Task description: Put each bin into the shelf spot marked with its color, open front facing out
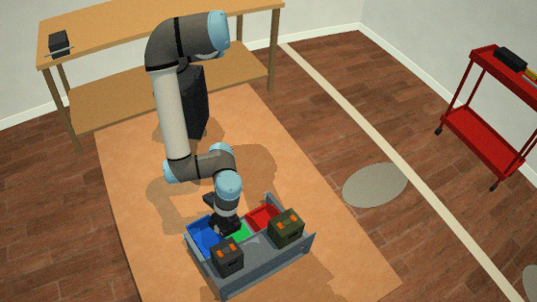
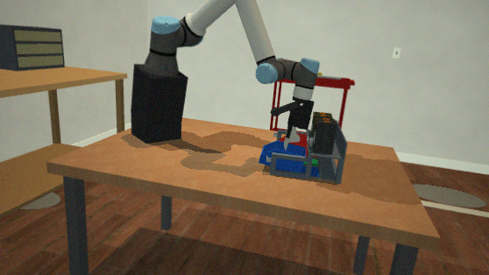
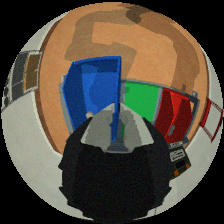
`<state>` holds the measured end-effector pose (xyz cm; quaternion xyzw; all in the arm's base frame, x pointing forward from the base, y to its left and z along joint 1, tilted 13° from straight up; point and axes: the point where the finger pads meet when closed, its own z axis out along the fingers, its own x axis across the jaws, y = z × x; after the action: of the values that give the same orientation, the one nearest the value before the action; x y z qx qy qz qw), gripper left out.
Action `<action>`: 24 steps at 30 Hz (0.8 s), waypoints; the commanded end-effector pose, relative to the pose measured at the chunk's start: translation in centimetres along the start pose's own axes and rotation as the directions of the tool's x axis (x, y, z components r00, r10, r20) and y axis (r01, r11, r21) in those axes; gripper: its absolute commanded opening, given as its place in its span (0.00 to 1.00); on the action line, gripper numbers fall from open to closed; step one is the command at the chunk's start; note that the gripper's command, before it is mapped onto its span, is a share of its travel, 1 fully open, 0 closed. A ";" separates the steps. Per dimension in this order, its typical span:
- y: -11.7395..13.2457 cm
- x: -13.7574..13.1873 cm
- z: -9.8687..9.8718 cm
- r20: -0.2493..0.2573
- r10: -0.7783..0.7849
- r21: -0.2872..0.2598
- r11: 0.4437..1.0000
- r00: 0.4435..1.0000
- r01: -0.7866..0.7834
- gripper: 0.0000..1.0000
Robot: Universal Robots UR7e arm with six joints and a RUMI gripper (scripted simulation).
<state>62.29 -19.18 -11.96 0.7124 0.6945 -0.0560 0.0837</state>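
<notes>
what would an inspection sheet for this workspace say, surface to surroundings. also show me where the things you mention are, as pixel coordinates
surface: wooden tabletop (image 1: pixel 140 192) (image 2: pixel 210 193), shadows across it
job's things: blue bin (image 1: pixel 204 236) (image 2: pixel 282 153) (image 3: pixel 95 92) tilted at the shelf (image 1: pixel 269 276) (image 2: pixel 341 151); red bin (image 1: pixel 262 216) (image 3: pixel 172 115) at its other end; green mark (image 1: pixel 239 234) (image 3: pixel 140 100) between them
clutter: two dark boxes with orange marks on the shelf's top board
hand: closed on the blue bin's side wall (image 3: pixel 119 90)
cables: nothing seen
surroundings: red cart (image 1: pixel 481 139) (image 2: pixel 324 82), wooden bench (image 1: pixel 111 24) (image 2: pixel 88 80)

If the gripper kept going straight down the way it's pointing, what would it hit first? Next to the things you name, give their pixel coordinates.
The gripper (image 1: pixel 223 233) (image 2: pixel 287 145) (image 3: pixel 117 103) grips the blue bin (image 1: pixel 203 237) (image 2: pixel 274 151) (image 3: pixel 95 92), which would probably meet the shelf (image 1: pixel 265 274) (image 2: pixel 341 142) (image 3: pixel 157 106) first; the gap beneath is unclear.
</notes>
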 end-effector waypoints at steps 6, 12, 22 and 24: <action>0.1 0.0 -0.1 0.001 0.000 -0.002 1.000 1.000 0.000 0.00; 0.1 0.0 -0.1 0.001 0.000 -0.002 1.000 1.000 0.000 0.00; 0.1 0.0 0.0 0.001 0.001 -0.009 1.000 1.000 -0.001 0.00; 0.1 0.0 0.0 0.001 0.001 -0.010 1.000 1.000 -0.001 0.00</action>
<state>62.29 -19.19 -12.00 0.7122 0.6946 -0.0540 0.0858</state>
